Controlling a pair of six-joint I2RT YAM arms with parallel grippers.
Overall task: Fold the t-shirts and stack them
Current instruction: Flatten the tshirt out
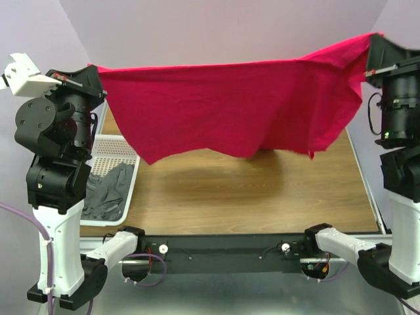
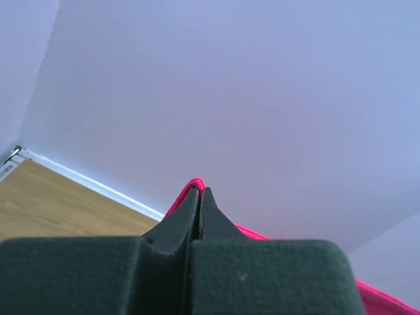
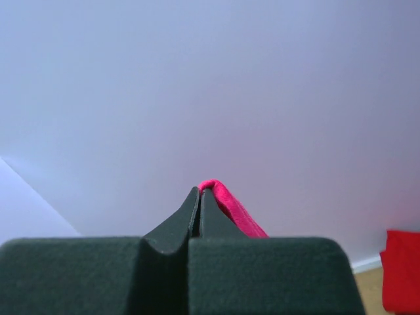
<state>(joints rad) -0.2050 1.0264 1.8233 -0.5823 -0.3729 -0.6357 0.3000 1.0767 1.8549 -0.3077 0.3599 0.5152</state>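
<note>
1. Wooden table (image 1: 262,197) is spreading out beyond the arm bases, its grain running left to right;
2. White lattice basket (image 1: 115,154) is sitting at its left edge, holding crumpled grey cloth (image 1: 108,190).

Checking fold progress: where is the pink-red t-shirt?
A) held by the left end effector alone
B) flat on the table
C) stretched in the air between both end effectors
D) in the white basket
C: the t-shirt hangs above the table, its top corners pinched in the shut left end effector and right end effector.
</note>
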